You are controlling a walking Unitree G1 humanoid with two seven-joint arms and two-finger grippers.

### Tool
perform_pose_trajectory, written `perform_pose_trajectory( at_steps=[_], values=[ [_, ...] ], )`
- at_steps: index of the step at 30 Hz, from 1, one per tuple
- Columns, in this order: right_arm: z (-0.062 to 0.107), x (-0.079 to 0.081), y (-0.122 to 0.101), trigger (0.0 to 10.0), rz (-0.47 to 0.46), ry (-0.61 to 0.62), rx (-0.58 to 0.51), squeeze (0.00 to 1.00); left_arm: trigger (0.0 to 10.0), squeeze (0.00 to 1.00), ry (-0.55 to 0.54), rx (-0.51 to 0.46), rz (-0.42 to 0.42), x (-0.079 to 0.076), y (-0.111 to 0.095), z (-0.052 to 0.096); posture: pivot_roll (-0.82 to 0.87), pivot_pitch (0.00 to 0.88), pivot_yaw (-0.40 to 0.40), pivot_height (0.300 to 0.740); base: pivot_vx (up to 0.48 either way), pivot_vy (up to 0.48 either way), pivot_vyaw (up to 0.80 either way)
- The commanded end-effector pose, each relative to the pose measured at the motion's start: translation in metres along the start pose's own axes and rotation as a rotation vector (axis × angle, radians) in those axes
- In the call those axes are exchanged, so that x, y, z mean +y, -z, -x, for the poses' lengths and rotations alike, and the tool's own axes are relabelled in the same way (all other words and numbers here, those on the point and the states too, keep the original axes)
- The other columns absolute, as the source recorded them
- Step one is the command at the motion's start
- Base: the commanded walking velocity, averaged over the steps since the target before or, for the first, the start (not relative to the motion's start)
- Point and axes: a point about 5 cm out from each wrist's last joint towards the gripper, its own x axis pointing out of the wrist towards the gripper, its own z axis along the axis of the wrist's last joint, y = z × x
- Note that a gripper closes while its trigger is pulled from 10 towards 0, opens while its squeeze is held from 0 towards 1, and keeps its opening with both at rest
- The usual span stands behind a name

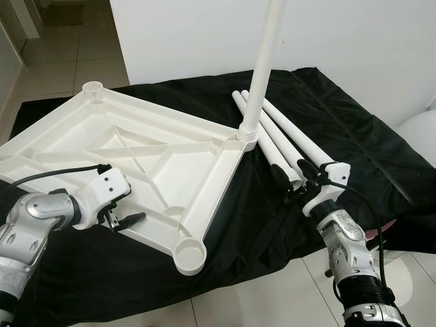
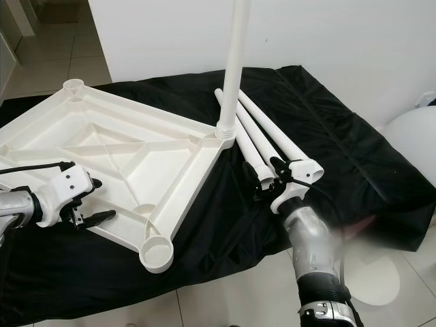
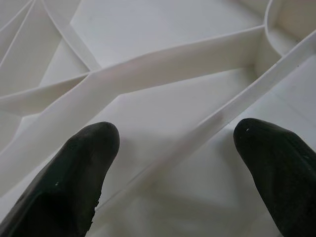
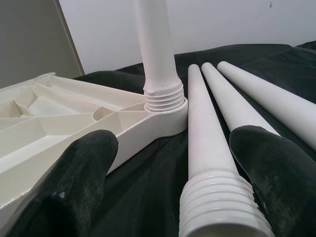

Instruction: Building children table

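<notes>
White leg [image 4: 210,163] between right gripper's [image 4: 170,182] spread jaws

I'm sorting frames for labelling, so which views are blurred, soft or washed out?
Right eye view: the right arm is motion-smeared near the forearm, and the rest is sharp. Left eye view: sharp throughout. Left wrist view: the white table top is slightly washed out, with soft shadows along its ribs. Right wrist view: the nearest loose leg is crisp at its thread.

Upright leg [image 1: 266,61] is cut off by the top edge.
</notes>
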Motion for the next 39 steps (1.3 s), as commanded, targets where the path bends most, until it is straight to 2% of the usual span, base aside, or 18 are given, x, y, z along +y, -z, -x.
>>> perform_pose_trajectory(
  at_steps=[1, 9, 13, 17, 18, 20, 21, 22, 23, 27, 28, 29, 30, 31, 32, 36, 39],
  values=[
    [0.001, -0.002, 0.001, 10.0, 0.005, 0.005, 0.009, 0.0, 10.0, 0.0, 0.119, 0.06, -0.007, -0.009, 0.009, -0.003, 0.0, 0.035, 0.003, 0.74, 0.0, 0.0, 0.0],
    [0.001, -0.003, 0.001, 10.0, 0.006, 0.016, 0.006, 0.0, 10.0, 0.0, 0.148, 0.087, -0.079, -0.004, 0.005, -0.014, -0.01, 0.049, 0.017, 0.74, 0.0, 0.0, 0.0],
    [0.002, -0.004, 0.0, 10.0, 0.008, 0.021, 0.005, 0.0, 10.0, 0.0, 0.16, 0.05, -0.064, 0.003, -0.002, -0.018, -0.02, 0.052, 0.024, 0.74, 0.0, 0.0, 0.0],
    [0.004, -0.005, 0.0, 10.0, 0.011, 0.031, 0.003, 0.0, 10.0, 0.0, 0.201, -0.013, -0.012, 0.008, -0.013, -0.02, -0.02, 0.061, 0.035, 0.74, 0.0, 0.0, 0.0],
    [0.005, -0.005, 0.0, 10.0, 0.011, 0.036, 0.003, 0.0, 7.3, 0.0, 0.216, -0.017, -0.012, 0.009, -0.014, -0.02, -0.02, 0.065, 0.039, 0.74, 0.0, 0.0, 0.0],
    [0.006, -0.005, 0.001, 10.0, 0.01, 0.039, 0.003, 0.0, 7.3, 0.0, 0.224, -0.016, -0.015, 0.009, -0.015, -0.02, -0.02, 0.065, 0.039, 0.74, 0.0, 0.0, 0.0],
    [0.007, -0.005, 0.001, 10.0, 0.009, 0.043, 0.005, 0.0, 6.6, 0.0, 0.233, -0.012, -0.026, 0.01, -0.016, -0.021, -0.03, 0.067, 0.044, 0.74, 0.0, 0.0, 0.0],
    [0.008, -0.005, 0.002, 10.0, 0.01, 0.045, 0.006, 0.0, 6.4, 0.0, 0.242, -0.011, -0.025, 0.011, -0.017, -0.023, -0.03, 0.07, 0.049, 0.74, 0.0, 0.0, 0.0],
    [0.008, -0.005, 0.003, 10.0, 0.009, 0.047, 0.006, 0.0, 4.8, 0.0, 0.252, -0.01, -0.028, 0.011, -0.018, -0.023, -0.03, 0.071, 0.05, 0.74, 0.0, 0.0, 0.0],
    [0.009, -0.004, 0.003, 10.0, 0.008, 0.049, 0.006, 0.0, 4.0, 0.0, 0.269, -0.002, -0.039, 0.011, -0.017, -0.025, -0.03, 0.073, 0.053, 0.74, 0.0, 0.0, 0.0],
    [0.009, -0.004, 0.003, 10.0, 0.007, 0.049, 0.006, 0.0, 2.0, 0.0, 0.274, 0.001, -0.042, 0.011, -0.017, -0.026, -0.03, 0.073, 0.053, 0.74, 0.0, 0.0, 0.0],
    [0.01, -0.004, 0.004, 10.0, 0.007, 0.051, 0.007, 0.0, 3.2, 0.0, 0.277, 0.01, -0.051, 0.012, -0.016, -0.027, -0.03, 0.075, 0.059, 0.74, 0.0, 0.0, 0.0],
    [0.01, -0.004, 0.004, 10.0, 0.007, 0.051, 0.007, 0.0, 3.2, 0.0, 0.277, 0.01, -0.051, 0.012, -0.016, -0.027, -0.03, 0.075, 0.059, 0.74, 0.0, 0.0, 0.0],
    [0.01, -0.003, 0.004, 10.0, 0.006, 0.053, 0.007, 0.0, 4.5, 0.0, 0.29, 0.02, -0.059, 0.011, -0.015, -0.028, -0.03, 0.078, 0.061, 0.74, 0.0, 0.0, 0.0],
    [0.011, -0.004, 0.004, 10.0, 0.006, 0.057, 0.006, 0.0, 10.0, 0.0, 0.301, 0.028, -0.067, 0.009, -0.014, -0.029, -0.04, 0.079, 0.063, 0.74, 0.0, 0.0, 0.0],
    [0.013, -0.004, 0.004, 10.0, 0.006, 0.064, 0.007, 0.0, 10.0, 0.0, 0.322, 0.044, -0.073, 0.007, -0.012, -0.031, -0.03, 0.079, 0.065, 0.74, 0.0, 0.0, 0.0],
    [0.012, -0.004, 0.004, 10.0, 0.005, 0.07, 0.005, 0.0, 10.0, 0.0, 0.32, 0.098, -0.093, 0.005, -0.006, -0.035, -0.03, 0.078, 0.069, 0.74, 0.0, 0.0, 0.0]
  ],
)
